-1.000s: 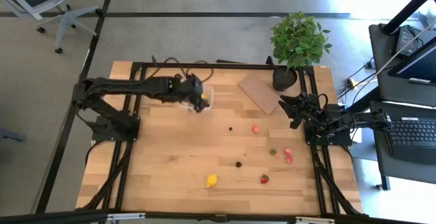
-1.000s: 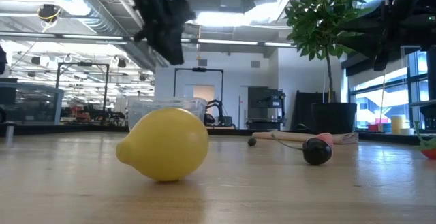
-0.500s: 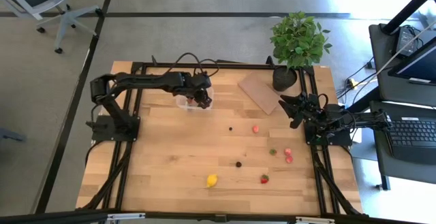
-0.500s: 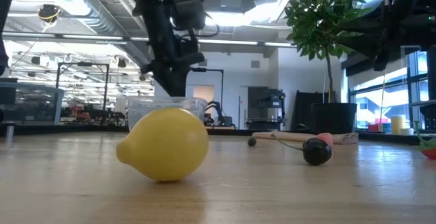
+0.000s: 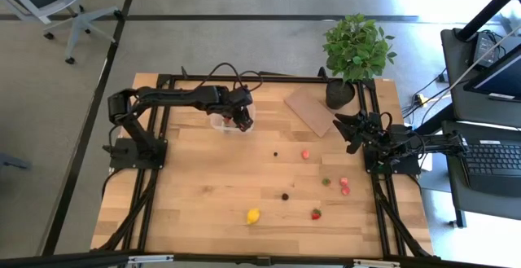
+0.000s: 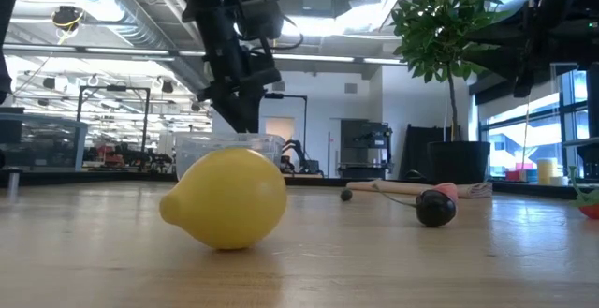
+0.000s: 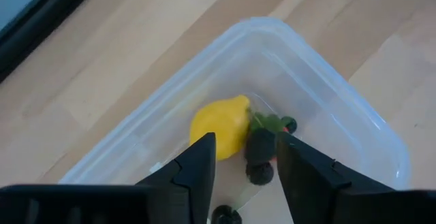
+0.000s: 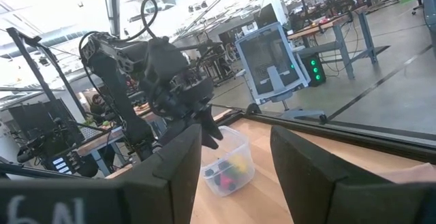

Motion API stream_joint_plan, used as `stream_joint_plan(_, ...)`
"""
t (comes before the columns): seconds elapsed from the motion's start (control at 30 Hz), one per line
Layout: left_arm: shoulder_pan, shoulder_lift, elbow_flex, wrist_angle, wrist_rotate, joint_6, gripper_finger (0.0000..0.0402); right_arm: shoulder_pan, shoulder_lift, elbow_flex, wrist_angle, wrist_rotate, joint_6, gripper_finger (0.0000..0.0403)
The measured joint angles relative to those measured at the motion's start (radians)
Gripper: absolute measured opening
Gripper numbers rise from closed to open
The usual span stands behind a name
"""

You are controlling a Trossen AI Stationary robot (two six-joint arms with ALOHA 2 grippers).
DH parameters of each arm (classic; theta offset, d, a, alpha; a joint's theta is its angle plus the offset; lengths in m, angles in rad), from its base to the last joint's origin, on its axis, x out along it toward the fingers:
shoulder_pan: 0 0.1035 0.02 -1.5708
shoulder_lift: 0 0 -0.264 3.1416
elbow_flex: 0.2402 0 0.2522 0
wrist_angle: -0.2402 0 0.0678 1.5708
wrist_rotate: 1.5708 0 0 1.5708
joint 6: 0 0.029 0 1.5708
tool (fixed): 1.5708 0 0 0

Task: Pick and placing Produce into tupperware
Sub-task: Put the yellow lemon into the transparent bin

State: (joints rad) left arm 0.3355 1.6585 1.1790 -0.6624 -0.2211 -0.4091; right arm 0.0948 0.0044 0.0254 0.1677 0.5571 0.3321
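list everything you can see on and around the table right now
tub: 1, clear, far left of table, under left gripper
fruit in tub: a yellow lemon, dark berries, something green and red
lemon: 1, yellow, near edge
dark berries: 2, mid-table
red pieces: 4, right half
green piece: 1, right half
board: 1, brown, far right
plant: 1, green, far right corner
left gripper: fingers open, above tub
right gripper: fingers open, right edge, empty
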Motion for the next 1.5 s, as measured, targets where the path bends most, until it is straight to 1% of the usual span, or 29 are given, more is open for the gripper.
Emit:
stream_joint_plan(0.17,0.0,-0.022,0.0,-0.008,0.003,0.017,0.0161,0.0,0.0,0.0,0.0,0.0,0.0,0.0178)
stream_joint_plan(0.33,-0.025,-0.115,0.021,0.023,0.001,0.166,0.017,0.0,0.0,0.0,0.0,0.0,0.0,0.0178)
stream_joint_plan(0.43,-0.064,-0.176,0.051,0.031,0.01,0.219,0.017,0.0,0.0,0.0,0.003,0.001,0.0,0.0178)
stream_joint_plan(0.57,-0.126,-0.24,0.067,0.026,0.077,0.28,0.0168,0.0,0.0,0.0,0.007,0.001,0.0,0.0178)
stream_joint_plan(0.73,-0.243,-0.276,0.067,0.024,0.093,0.29,0.0174,0.0,0.0,0.0,0.009,0.001,0.0,0.0178)
stream_joint_plan(0.93,-0.405,-0.256,0.068,0.031,0.124,0.31,0.0181,0.0,0.0,0.0,0.009,0.0,0.0,0.0178)
stream_joint_plan(1.07,-0.487,-0.222,0.067,0.025,0.068,0.281,0.0202,0.0,0.0,0.0,0.009,0.0,0.0,0.0178)
stream_joint_plan(1.33,-0.552,-0.074,0.067,0.018,0.056,0.177,0.028,0.0,0.0,0.0,0.008,0.0,0.0,0.0178)
stream_joint_plan(1.43,-0.567,-0.019,0.067,0.018,0.057,0.122,0.0295,0.0,0.0,0.0,0.008,0.0,0.0,0.0178)
stream_joint_plan(1.5,-0.578,0.006,0.067,0.02,0.086,0.065,0.0298,0.0,0.0,0.0,0.008,0.0,0.002,0.0178)
